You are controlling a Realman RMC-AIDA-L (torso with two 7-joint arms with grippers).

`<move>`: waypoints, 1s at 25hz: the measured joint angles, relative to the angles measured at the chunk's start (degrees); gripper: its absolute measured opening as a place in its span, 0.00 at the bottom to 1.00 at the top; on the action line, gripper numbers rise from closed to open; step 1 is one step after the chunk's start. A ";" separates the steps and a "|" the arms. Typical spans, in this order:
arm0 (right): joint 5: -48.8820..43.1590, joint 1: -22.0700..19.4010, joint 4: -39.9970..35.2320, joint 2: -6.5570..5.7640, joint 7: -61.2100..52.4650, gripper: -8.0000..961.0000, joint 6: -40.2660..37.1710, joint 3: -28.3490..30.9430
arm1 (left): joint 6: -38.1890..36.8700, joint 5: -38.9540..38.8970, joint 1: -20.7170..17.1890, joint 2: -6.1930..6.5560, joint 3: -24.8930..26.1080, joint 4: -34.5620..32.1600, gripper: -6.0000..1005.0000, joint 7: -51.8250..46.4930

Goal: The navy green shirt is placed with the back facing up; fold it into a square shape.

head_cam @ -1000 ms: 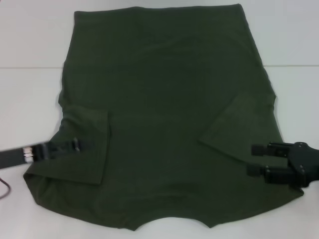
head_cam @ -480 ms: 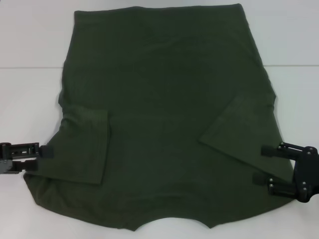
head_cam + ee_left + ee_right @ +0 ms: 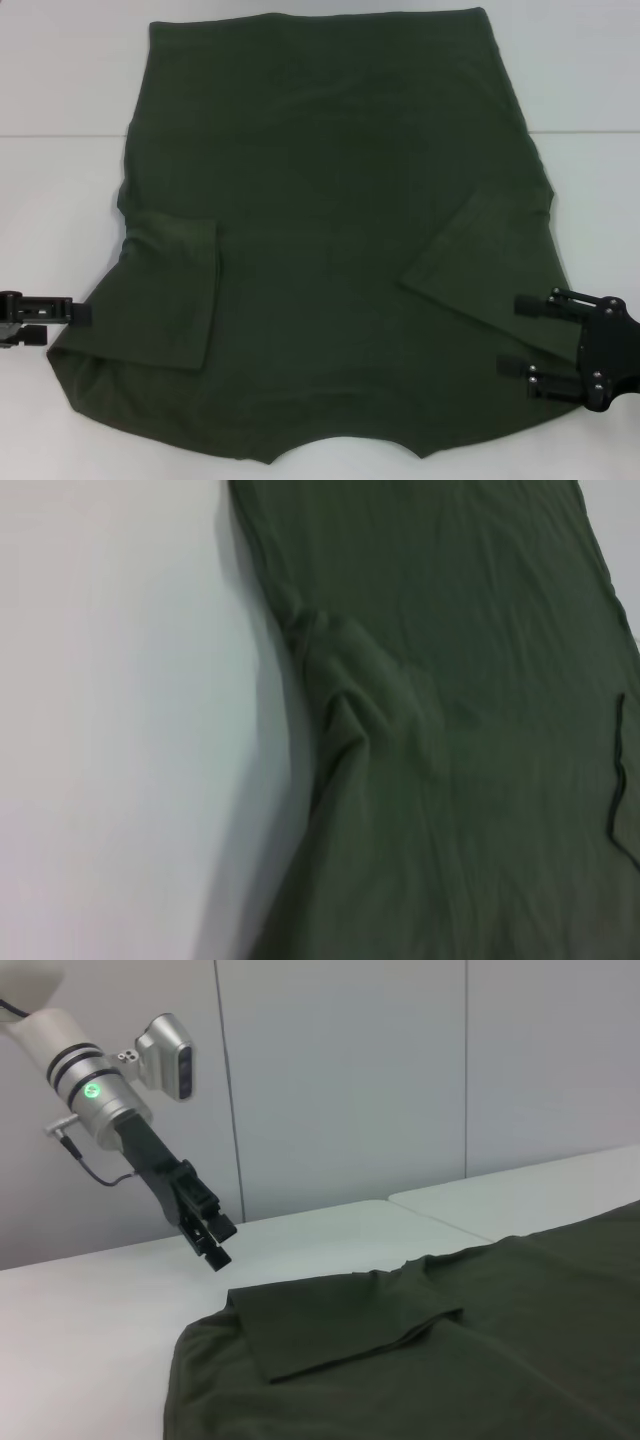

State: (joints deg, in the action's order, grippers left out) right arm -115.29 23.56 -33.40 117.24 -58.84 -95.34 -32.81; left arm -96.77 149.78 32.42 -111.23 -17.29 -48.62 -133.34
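The navy green shirt (image 3: 330, 200) lies flat on the white table (image 3: 60, 190), its curved neckline nearest me and its hem at the far side. Both short sleeves are folded inward, the left sleeve (image 3: 175, 295) and the right sleeve (image 3: 480, 260). My left gripper (image 3: 70, 325) is open and empty, just outside the shirt's left edge beside the folded sleeve. My right gripper (image 3: 508, 334) stands wide open over the shirt's right shoulder edge, holding nothing. The right wrist view shows the left gripper (image 3: 218, 1242) above the table past the shirt (image 3: 450, 1360). Rumpled shirt fabric (image 3: 450, 730) fills the right part of the left wrist view.
A seam (image 3: 60, 136) between two tabletops runs across under the shirt. Bare white table (image 3: 100, 730) lies to the shirt's left and right. A pale wall (image 3: 350, 1080) stands behind the table.
My left gripper has drawn back leftward off the folded left sleeve to the shirt's edge. The right gripper's fingers have shifted slightly. The shirt has not moved.
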 joint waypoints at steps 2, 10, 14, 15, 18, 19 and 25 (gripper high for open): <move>0.01 0.02 0.00 0.01 0.01 0.82 -0.06 0.00 | 1.35 0.03 0.07 -0.16 -1.07 0.34 0.93 -0.13; 0.01 0.03 0.00 0.01 -0.30 0.82 -0.41 0.03 | 6.21 0.17 0.01 -0.57 -3.71 1.91 0.93 -0.05; 0.02 0.01 0.00 0.01 -0.31 0.82 -0.52 0.03 | 7.57 0.18 -0.06 -0.57 -4.20 2.10 0.93 0.62; 0.02 0.00 0.00 0.01 -0.31 0.82 -0.54 0.03 | 7.70 0.18 -0.06 -0.58 -4.29 2.10 0.93 0.65; 0.04 0.05 0.00 0.01 -0.31 0.82 -0.56 0.03 | 8.73 0.22 -0.13 -0.69 -5.17 2.49 0.93 0.65; 0.05 0.09 0.00 0.01 -0.31 0.82 -0.58 0.03 | 8.85 0.22 -0.13 -0.71 -5.23 2.66 0.93 0.66; 0.07 0.23 0.00 0.01 -0.31 0.82 -0.64 0.03 | 9.18 0.25 -0.18 -0.78 -5.89 3.52 0.93 0.66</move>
State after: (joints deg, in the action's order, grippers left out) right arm -115.22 23.79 -33.40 117.25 -59.15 -95.97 -32.78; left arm -87.59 150.03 32.24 -112.01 -23.18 -45.10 -132.68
